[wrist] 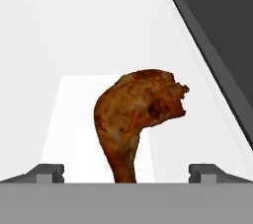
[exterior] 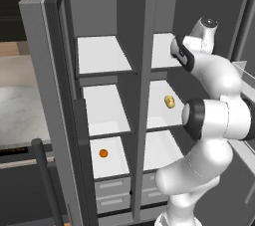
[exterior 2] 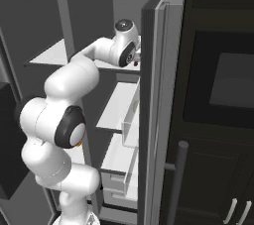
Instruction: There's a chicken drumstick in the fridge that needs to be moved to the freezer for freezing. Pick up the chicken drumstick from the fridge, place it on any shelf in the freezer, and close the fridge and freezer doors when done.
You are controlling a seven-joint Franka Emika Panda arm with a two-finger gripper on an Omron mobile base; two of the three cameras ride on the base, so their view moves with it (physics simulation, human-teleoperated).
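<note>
Gripper (wrist: 126, 172) jaws wide, straddling chicken drumstick (wrist: 136, 114) lying at twelve o'clock on white fridge (exterior: 164, 51) shelf.

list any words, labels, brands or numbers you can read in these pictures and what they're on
None: no readable text in any view.
The fridge and freezer walls, shelves and doors are plain grey and white.
The drumstick, the yellow-tan oval and the orange ball carry no label.
The arm bears no marking that can be read.
The dark oven front shows no lettering.
</note>
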